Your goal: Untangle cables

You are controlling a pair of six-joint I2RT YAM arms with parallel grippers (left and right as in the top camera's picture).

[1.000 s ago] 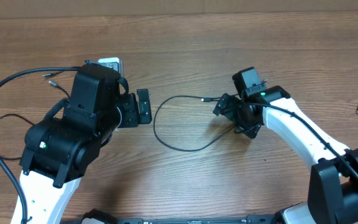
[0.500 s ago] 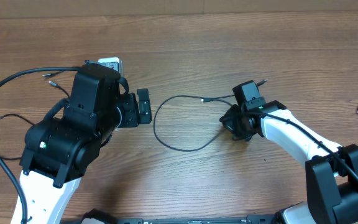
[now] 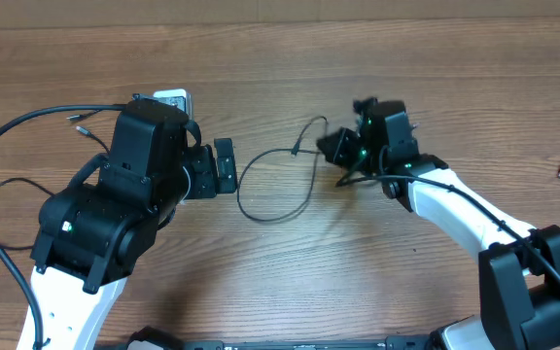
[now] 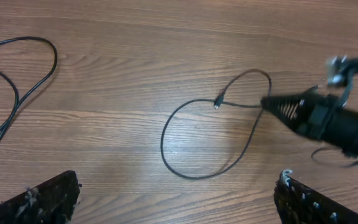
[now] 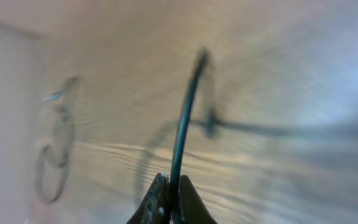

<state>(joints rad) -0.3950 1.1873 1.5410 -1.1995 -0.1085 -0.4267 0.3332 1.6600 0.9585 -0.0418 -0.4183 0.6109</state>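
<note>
Black cable (image 5: 186,106) pinched in closed right hand (image 5: 169,190).

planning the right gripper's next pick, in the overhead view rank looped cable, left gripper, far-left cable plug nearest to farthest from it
1. looped cable, centre, pinched in the right gripper.
2. left gripper, left of the loop.
3. far-left cable plug, beyond the left arm.

The left arm (image 3: 134,185) and the right arm (image 3: 455,214) pair white links with bulky black housings, each showing a small green light. A thick black cable (image 3: 481,194) runs along the right arm, and the left gripper's (image 4: 178,186) black fingers (image 4: 48,196) are flecked with pale scuffs.
</note>
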